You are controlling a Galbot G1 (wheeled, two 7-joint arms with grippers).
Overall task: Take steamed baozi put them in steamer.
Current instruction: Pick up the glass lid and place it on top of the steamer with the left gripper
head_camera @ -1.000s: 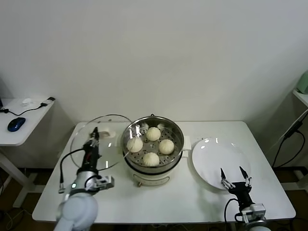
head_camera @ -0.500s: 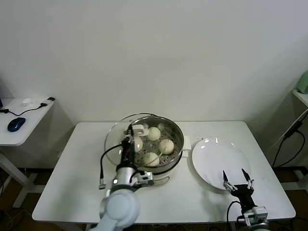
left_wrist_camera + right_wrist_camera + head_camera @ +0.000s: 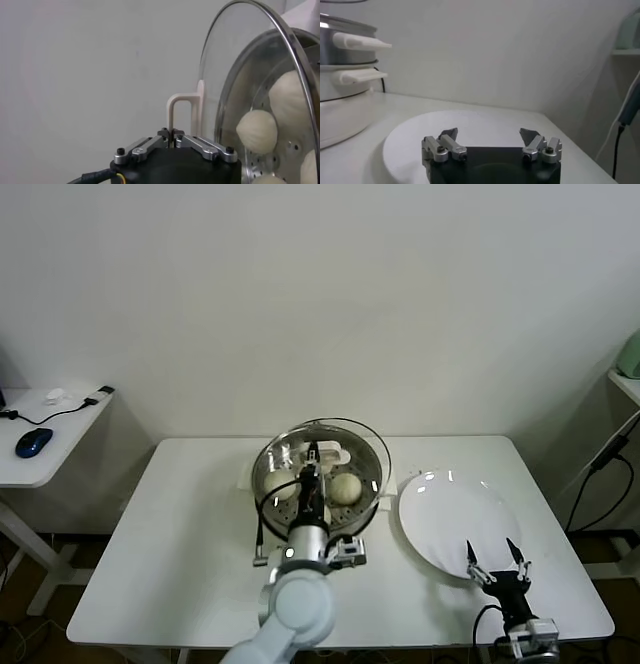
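Observation:
The steamer [image 3: 370,496], a shiny steel pot on a cream base, stands mid-table. Cream-white baozi [image 3: 346,487] lie on its perforated tray; one shows on the left [image 3: 277,484], one on the right, and others are hidden behind my left arm. My left gripper [image 3: 312,458] is shut on the white handle [image 3: 176,111] of the glass lid [image 3: 340,424] and holds the lid over the steamer. Through the glass [image 3: 220,85] the left wrist view shows baozi [image 3: 256,131] on the tray. My right gripper [image 3: 493,560] is open and empty at the front edge of the white plate [image 3: 450,509].
The flat white plate [image 3: 470,122] lies right of the steamer, whose side handle [image 3: 357,42] sticks out toward it. A side desk with a blue mouse [image 3: 33,442] stands at the far left. A shelf and cable [image 3: 600,459] are at the far right.
My left arm has carried the glass lid from the table's left side rightward until it sits over the steamer. My right gripper has drawn back slightly toward the front edge.

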